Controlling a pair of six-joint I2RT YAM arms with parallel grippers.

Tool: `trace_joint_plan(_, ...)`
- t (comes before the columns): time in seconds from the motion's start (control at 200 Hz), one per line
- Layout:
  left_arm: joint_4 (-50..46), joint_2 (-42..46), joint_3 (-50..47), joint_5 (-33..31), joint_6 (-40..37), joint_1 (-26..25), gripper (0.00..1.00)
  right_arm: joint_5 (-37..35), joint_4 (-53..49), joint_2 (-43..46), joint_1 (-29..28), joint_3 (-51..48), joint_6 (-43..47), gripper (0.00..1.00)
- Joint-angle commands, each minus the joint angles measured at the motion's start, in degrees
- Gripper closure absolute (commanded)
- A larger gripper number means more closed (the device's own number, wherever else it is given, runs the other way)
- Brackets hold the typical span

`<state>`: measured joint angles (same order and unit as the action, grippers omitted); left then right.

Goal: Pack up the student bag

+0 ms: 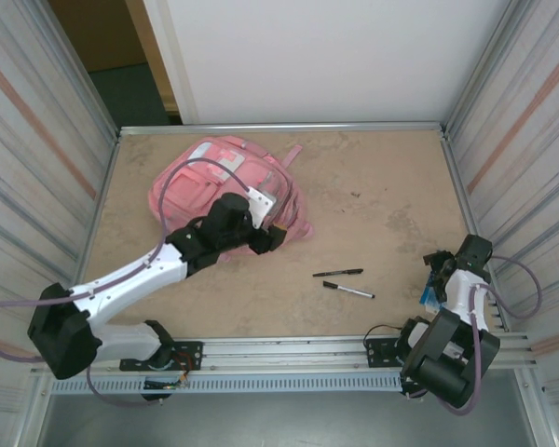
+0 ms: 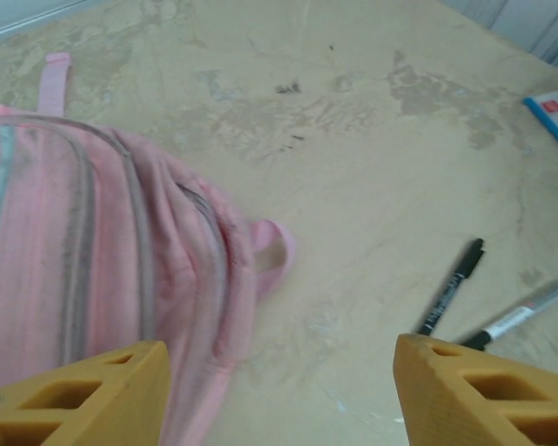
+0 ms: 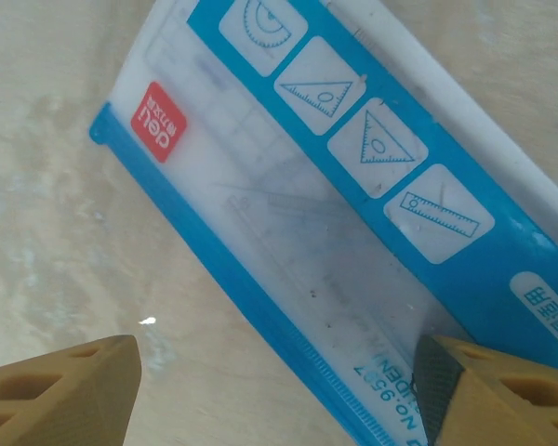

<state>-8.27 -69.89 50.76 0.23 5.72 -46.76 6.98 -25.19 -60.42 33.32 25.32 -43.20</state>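
Observation:
The student bag [image 1: 214,182] is a soft pink backpack lying flat at the table's back left; its zipped side [image 2: 93,260] shows in the left wrist view. My left gripper [image 1: 272,238] hovers at the bag's near right edge. Its jaws stand open [image 2: 279,376], with bare table between them and the bag's edge by the left finger [image 2: 84,395]. My right gripper [image 1: 440,270] is open [image 3: 274,381] just above a blue and clear ruler-set packet [image 3: 335,214] lying flat at the right. Its right finger [image 3: 498,390] is over the packet's edge.
A black pen and a white pen with a black cap lie side by side on the table between the arms, also seen past my left gripper [image 2: 451,288] [image 2: 521,314]. Metal walls close in the left [image 1: 37,158] and right [image 1: 531,158] sides. The packet's corner [image 2: 553,111] shows far right.

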Motion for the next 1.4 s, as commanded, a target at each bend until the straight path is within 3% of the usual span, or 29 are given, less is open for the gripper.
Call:
trace_joint_plan(0.0,2.32,2.90,-3.42,-6.61,6.42,-1.74,0.36,6.44,4.81,-4.89,-1.93,-2.33,0.28,0.24)
trace_joint_plan(0.135,3.20,4.56,-5.42,-8.08,14.49,-3.10,0.38,6.00,6.83,-9.15,-11.92,0.23,0.31,0.25)
trace_joint_plan(0.346,1.69,1.65,-3.21,-8.64,17.07,-5.30,0.37,4.43,12.01,-16.85,-29.69,7.42,-0.34,0.25)
trace_joint_plan(0.431,1.99,0.21,-2.92,-8.74,18.26,-5.79,0.37,4.74,13.42,-22.26,-33.25,11.37,0.06,0.25)
trace_joint_plan(0.601,2.95,-1.99,-2.93,-7.57,21.63,-7.12,0.37,13.34,20.78,-31.89,-38.85,15.95,-0.19,0.29)
trace_joint_plan(0.691,3.88,-3.84,-3.34,-10.00,21.57,-8.73,0.38,14.28,20.39,-35.77,-42.37,19.88,-0.82,0.30)
trace_joint_plan(0.867,-0.45,-8.95,1.17,-7.35,23.34,-9.27,0.37,17.39,22.11,-40.53,-49.92,24.86,-2.78,0.28)
trace_joint_plan(1.022,-0.68,-12.82,2.95,-6.74,23.23,-9.41,0.39,18.53,22.71,-41.52,-52.99,25.72,-5.95,0.28)
trace_joint_plan(1.213,-0.86,-16.66,3.58,-7.30,24.70,-9.32,0.42,22.92,22.83,-36.49,-53.83,23.22,-10.35,0.28)
trace_joint_plan(1.393,-4.08,-22.13,8.75,-4.33,25.39,-9.32,0.51,23.38,16.41,-30.93,-52.78,23.74,-6.93,0.27)
